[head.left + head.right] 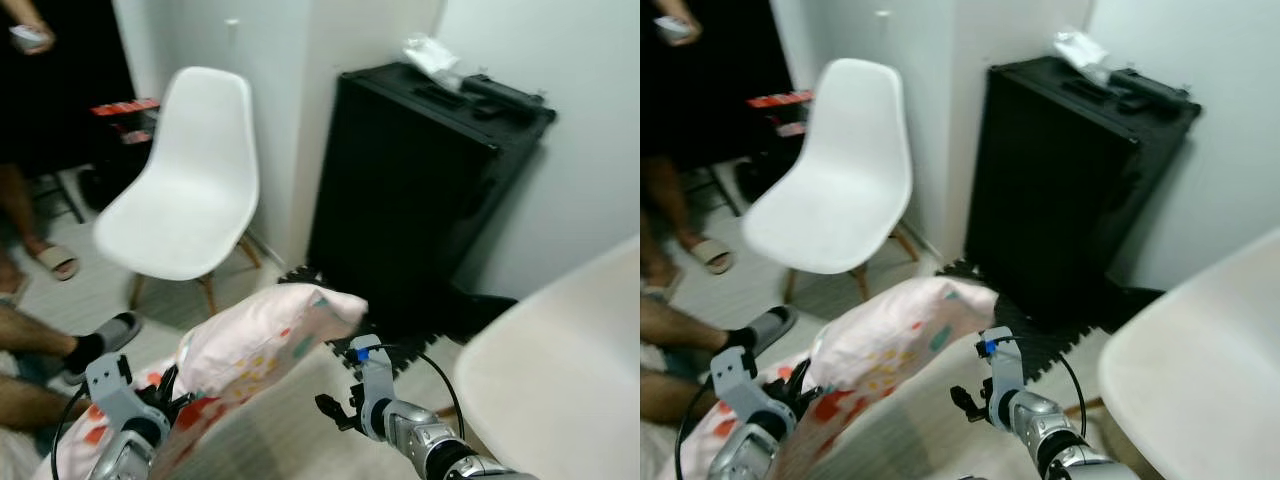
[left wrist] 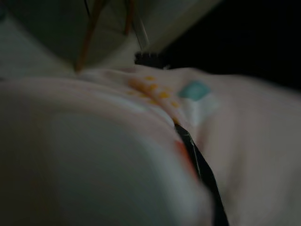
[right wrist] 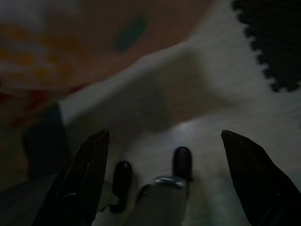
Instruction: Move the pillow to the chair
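A pale pink pillow [image 1: 260, 340] with red, yellow and teal prints hangs low in front of me, its free end raised toward the middle. My left gripper [image 1: 165, 392] holds it from the lower left; in the left wrist view one black finger [image 2: 197, 162] presses into the fabric [image 2: 117, 141]. My right gripper [image 1: 332, 408] sits just right of the pillow, apart from it, and its fingers [image 3: 89, 165] stand wide open over the floor. A white shell chair [image 1: 190, 190] on wooden legs stands ahead to the left, its seat bare.
A tall black case [image 1: 420, 180] stands against the wall ahead, with a white bag [image 1: 430, 55] on top. A second white chair [image 1: 560, 360] crowds the right foreground. A person's legs [image 1: 40, 345] and hand [image 1: 25, 35] are at the left. A black foam mat [image 1: 400, 350] lies ahead.
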Available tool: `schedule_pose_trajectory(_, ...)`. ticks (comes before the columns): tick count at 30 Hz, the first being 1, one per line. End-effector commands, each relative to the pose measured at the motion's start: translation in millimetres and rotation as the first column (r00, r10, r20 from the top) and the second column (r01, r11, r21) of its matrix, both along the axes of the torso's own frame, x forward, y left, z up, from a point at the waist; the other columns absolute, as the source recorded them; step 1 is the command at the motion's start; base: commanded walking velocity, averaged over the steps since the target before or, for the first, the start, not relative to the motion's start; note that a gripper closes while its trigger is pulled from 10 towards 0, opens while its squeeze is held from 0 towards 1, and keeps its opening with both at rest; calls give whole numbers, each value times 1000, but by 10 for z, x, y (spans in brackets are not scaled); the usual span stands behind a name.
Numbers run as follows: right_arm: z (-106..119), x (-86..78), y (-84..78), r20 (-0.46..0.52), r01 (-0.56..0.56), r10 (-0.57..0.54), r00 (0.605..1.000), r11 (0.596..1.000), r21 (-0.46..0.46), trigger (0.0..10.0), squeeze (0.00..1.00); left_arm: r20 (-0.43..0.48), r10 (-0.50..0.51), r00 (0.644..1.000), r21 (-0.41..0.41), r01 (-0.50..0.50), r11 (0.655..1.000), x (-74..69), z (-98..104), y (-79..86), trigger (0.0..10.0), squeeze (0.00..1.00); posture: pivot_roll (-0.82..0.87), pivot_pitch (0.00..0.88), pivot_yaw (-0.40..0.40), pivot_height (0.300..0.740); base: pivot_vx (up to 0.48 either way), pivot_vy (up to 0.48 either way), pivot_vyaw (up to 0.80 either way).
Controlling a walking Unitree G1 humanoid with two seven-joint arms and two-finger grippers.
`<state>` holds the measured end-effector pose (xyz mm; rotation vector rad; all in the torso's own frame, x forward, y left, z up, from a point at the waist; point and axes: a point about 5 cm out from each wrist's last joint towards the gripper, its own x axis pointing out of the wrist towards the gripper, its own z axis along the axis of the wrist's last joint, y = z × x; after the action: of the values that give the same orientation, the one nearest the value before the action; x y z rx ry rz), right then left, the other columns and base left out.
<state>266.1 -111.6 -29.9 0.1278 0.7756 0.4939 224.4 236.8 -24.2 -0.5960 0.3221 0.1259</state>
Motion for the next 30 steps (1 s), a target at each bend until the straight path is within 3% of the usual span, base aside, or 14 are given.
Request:
schedule_pose_trajectory(1, -19, -23, 4, -6, -8, 8, 1000, 1000, -9, 10000, 0, 60, 15, 998, 40, -17, 999, 30, 77, 78, 10000, 0, -21, 61, -75, 740, 0, 0, -763)
schedule_pose_trajectory(7, -41, -48, -10, -14, -15, 14, 1000, 1000, -25, 10000, 0, 9, 30, 1000, 44, -30, 999, -7, -27, 37, 10000, 0, -16, 56, -76, 740, 0, 0, -763)
schedule_pose_trajectory(15, -150, -167, -125, -60, -2, -4, 998, 995, -97, 10000, 0, -171, -6, 985, 132, 29, 991, -173, -246, -68, 10000, 0, -16, 45, -72, 740, 0, 0, -765)
schedule_pose_trajectory(17, -217, -248, -229, -89, 23, -36, 995, 990, -139, 10000, 0, -280, -38, 959, 159, 85, 984, -329, -387, -154, 10000, 0, -19, 45, -70, 740, 0, 0, -763)
schedule_pose_trajectory(23, -259, -301, -337, -113, 68, -87, 990, 984, -165, 10000, 0, -379, -72, 923, 160, 142, 977, -507, -522, -265, 10000, 0, -20, 46, -68, 740, 0, 0, -763)
schedule_pose_trajectory(24, -272, -318, -366, -120, 75, -97, 988, 982, -175, 10000, 0, -436, -94, 895, 169, 184, 968, -612, -591, -319, 10000, 0, -21, 48, -67, 740, 0, 0, -763)
schedule_pose_trajectory(30, -281, -332, -378, -127, 78, -102, 987, 981, -180, 10000, 0, -530, -95, 843, 154, 206, 966, -838, -713, -403, 10000, 0, -18, 49, -67, 740, 0, 0, -763)
